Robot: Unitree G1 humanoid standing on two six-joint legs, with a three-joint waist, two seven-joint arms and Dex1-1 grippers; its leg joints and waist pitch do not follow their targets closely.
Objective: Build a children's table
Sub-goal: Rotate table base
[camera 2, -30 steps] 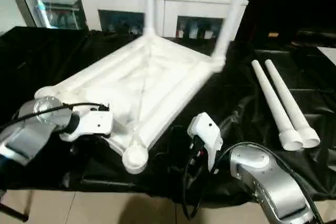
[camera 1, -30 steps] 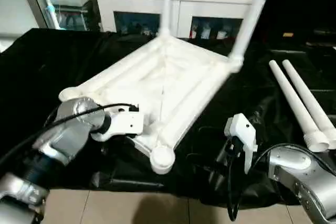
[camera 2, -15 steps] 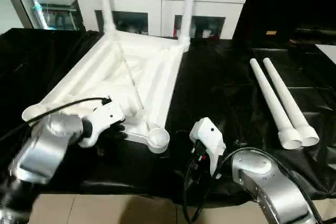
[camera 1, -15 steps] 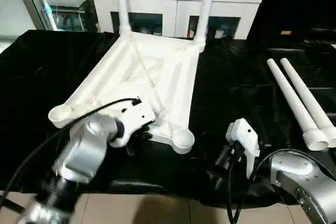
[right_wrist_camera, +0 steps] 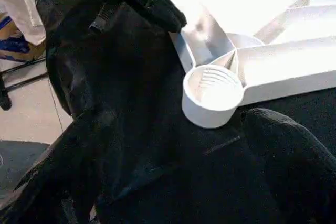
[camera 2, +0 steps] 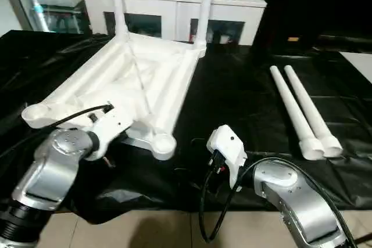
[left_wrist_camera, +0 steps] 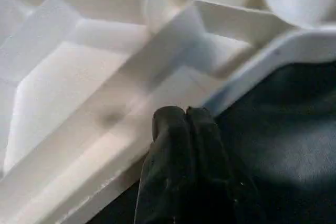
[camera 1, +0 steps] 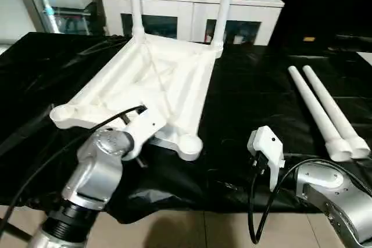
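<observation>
I look down at a work surface covered in black sheeting. The white tabletop lies on it upside down, ribbed underside facing up, on my left half of the surface. Two white legs stand upright in its two far corner sockets, rising past the top of my view. The two near corner sockets are open and hold nothing. Two more legs lie side by side on the sheeting well to my right, touching each other. My left gripper has its black fingers pressed together, tips resting against the tabletop's near rim and holding nothing. My right gripper hovers with fingers spread wide, near the closest socket. A white cabinet stands behind.
</observation>
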